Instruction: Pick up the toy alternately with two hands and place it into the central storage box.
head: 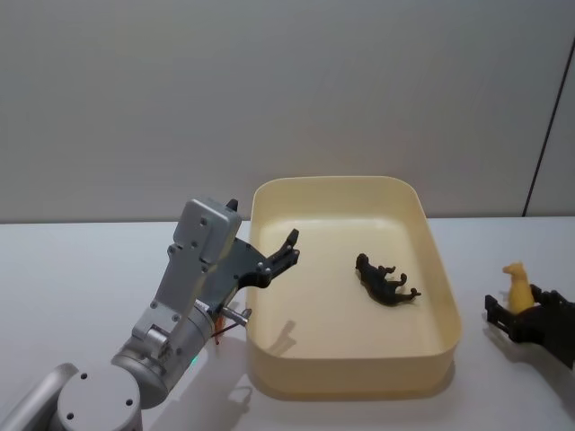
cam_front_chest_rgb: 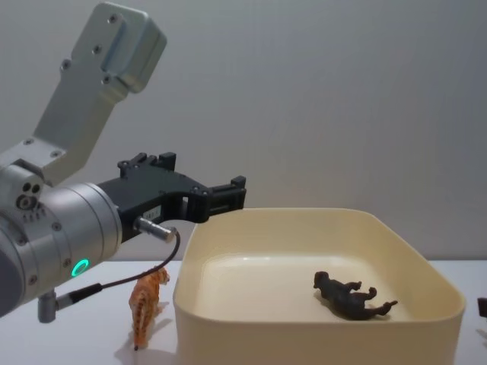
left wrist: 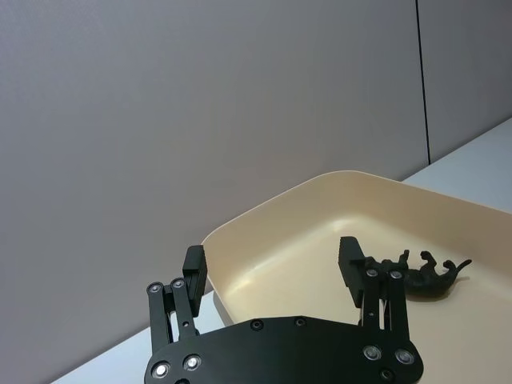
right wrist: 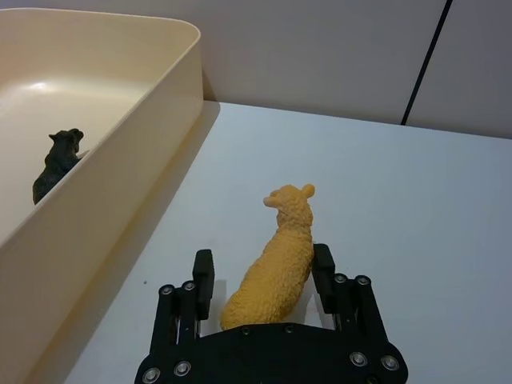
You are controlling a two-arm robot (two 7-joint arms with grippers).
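The toy on the far left is an orange tiger [cam_front_chest_rgb: 148,304], standing on the table at the lower left of the chest view, just beside the box wall and under the left arm's cable. A low sweep of that arm could well knock it over.

Above it hangs the left gripper [head: 286,254], left of centre in the head view, fingers spread wide with nothing between them, poking over the box's left rim.

On to the central storage box [head: 350,382], filling the middle of the head view. One thing is in it: a dark toy animal [head: 386,280] lying on its side on the floor, right of centre.

Over at the right edge stands the yellow woolly toy [head: 518,285], upright on the table outside the box. The right gripper [right wrist: 264,268] straddles it with fingers apart: one pad looks to touch its flank, the other shows a gap.

That's the risk: an uneven close may shove or tip it. The grip sits low too, and the box wall is high, so a shallow lift could clip the rim.
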